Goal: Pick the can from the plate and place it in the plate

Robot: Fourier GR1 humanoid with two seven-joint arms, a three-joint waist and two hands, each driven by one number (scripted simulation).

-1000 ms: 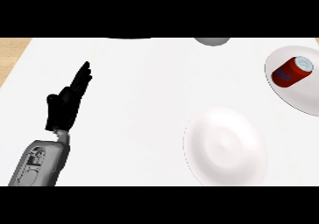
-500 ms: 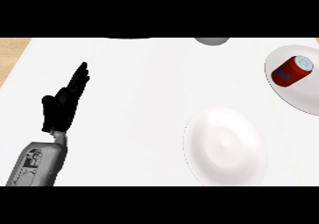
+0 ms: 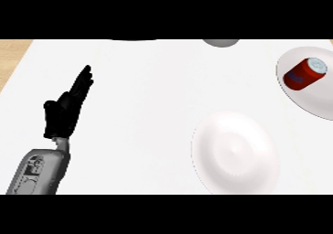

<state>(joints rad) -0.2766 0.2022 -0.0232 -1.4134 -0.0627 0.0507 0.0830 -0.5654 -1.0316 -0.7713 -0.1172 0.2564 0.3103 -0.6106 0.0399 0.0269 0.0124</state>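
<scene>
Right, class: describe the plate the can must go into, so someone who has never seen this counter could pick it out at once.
Start from the white counter and look to its near right part. There lies a round white plate, closer to the robot than the other plate at the far right edge. Unlike that one, which carries the red can, this plate holds nothing.

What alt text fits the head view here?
A red can lies on a white plate at the far right; a second white plate sits empty nearer. The left hand rests open at left.
</scene>
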